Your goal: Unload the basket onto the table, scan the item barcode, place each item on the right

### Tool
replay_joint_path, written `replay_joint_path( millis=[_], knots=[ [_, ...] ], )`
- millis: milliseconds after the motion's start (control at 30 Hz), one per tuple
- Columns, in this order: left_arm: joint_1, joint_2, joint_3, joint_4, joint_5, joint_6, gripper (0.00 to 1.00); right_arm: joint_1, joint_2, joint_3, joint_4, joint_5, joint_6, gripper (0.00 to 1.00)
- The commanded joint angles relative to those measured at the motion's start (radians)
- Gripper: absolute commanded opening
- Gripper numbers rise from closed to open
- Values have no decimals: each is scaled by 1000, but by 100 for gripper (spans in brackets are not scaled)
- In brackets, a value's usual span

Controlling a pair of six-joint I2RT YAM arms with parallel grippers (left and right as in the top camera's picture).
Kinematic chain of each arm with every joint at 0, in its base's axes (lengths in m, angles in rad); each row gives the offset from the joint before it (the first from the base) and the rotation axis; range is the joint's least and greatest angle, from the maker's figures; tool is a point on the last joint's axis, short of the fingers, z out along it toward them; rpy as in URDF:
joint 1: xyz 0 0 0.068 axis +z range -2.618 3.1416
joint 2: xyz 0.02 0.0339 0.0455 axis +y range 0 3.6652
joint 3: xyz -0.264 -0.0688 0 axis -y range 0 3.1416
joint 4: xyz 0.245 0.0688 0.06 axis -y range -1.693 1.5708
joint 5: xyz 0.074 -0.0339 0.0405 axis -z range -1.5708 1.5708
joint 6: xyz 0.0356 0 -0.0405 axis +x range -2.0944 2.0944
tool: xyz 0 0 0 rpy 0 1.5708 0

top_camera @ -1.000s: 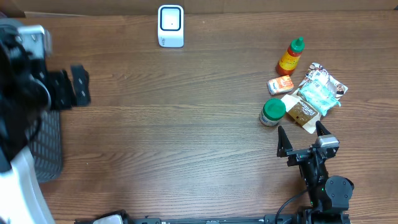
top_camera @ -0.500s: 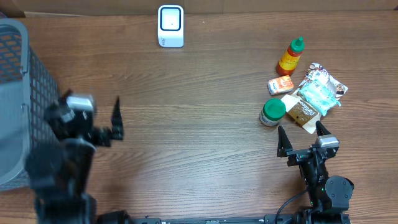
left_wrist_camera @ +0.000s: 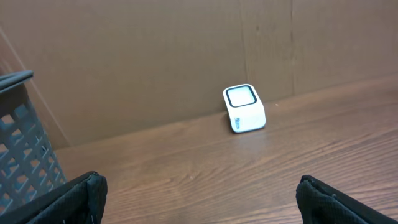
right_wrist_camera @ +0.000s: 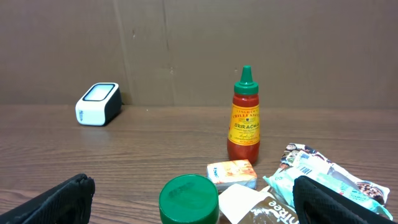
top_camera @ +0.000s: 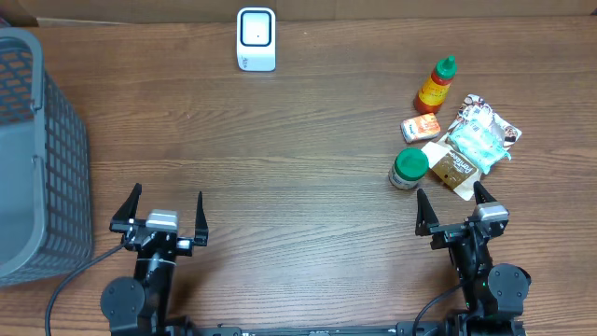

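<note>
Five grocery items, red sriracha bottle [top_camera: 436, 84] among them, cluster just ahead of right gripper [top_camera: 454, 211], wide open, empty. Left gripper [top_camera: 159, 211], wide open, empty, just returned from grey mesh basket [top_camera: 37, 159]; white scanner [top_camera: 256, 39] far ahead. Next item pending.

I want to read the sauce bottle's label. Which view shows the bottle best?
The right wrist view: the sauce bottle stands upright, label facing the camera. Overhead shows it only from above, small. The left wrist view misses it.

Sriracha bottle [right_wrist_camera: 245, 118] behind green-lidded jar [right_wrist_camera: 188, 199]
</note>
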Motion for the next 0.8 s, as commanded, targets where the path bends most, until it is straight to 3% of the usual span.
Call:
replay_joint_path(
  millis=[0, 300, 767],
  knots=[
    [-6, -70, -53, 17, 4, 15, 100, -4, -12, -10, 5, -5, 3, 100],
    [-6, -74, -171, 29, -5, 20, 99, -4, -12, -10, 6, -5, 3, 100],
    [-6, -73, -175, 39, -47, 19, 100, -4, -12, -10, 6, -5, 3, 100]
  ],
)
